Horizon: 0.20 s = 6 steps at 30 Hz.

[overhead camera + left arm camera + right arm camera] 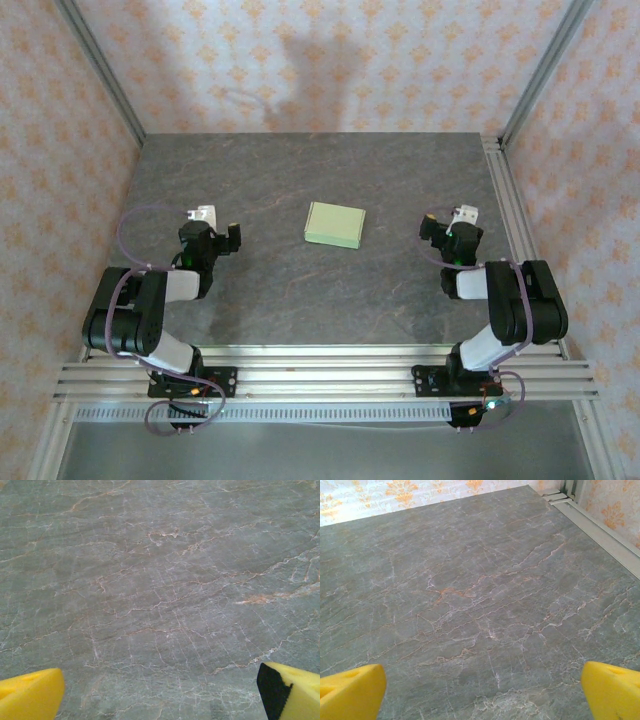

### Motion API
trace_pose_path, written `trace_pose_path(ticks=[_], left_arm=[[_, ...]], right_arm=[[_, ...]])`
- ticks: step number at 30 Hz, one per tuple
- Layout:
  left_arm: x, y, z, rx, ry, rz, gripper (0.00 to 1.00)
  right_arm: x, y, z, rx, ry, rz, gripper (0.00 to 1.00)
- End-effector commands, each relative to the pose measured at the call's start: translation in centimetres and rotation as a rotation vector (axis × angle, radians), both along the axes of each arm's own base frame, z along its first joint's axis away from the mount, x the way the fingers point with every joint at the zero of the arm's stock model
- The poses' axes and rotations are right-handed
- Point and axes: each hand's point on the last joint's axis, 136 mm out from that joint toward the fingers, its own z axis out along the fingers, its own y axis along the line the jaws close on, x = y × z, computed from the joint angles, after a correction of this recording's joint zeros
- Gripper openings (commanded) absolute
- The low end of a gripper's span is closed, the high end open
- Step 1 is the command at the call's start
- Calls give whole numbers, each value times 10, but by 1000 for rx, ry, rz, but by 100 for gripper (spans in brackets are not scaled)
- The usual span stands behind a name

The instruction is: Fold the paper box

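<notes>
Paper box point(335, 225): lies flat near the middle of the grey stone-patterned table point(300, 310), roughly midway between the two arms and touching neither. It reads as a closed, pale green rectangle, turned slightly off square. No flap stands up. Whether the tabs are tucked is too small to tell.

Left gripper point(226, 238): folded in close to its base, well apart from the box. In the left wrist view its yellow fingertips point(30, 697) sit at opposite corners with bare table between them, so the jaws are spread wide and hold nothing.

Right gripper point(440, 232): mirrored posture on the other side, with its fingertips point(350, 692) likewise wide apart and empty.

Assessment: both arms appear parked clear of the work, probably to leave the box unobstructed. The folding looks finished or nearly so.
</notes>
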Motion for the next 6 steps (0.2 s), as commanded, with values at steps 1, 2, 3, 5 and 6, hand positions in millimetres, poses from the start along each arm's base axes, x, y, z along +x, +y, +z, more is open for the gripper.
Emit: trace_pose_path(ticks=[1,2,3,5,6], left_arm=[[10,2,21,22,-66,18,100],[10,2,21,23,-67,17,100],[10,2,21,23,-66,18,100],[10,2,21,23,-66,18,100],[10,3,21,22,-67,19,100]], right_arm=[[1,-3,8,11,-36,-17,99],[1,-3,9,11,-40,-17,99],[0,-3,8,10,-41,-17,99],[-1,-2,9,10,-50,-16,99],[-1,-2,9,10,-51,-16,99]])
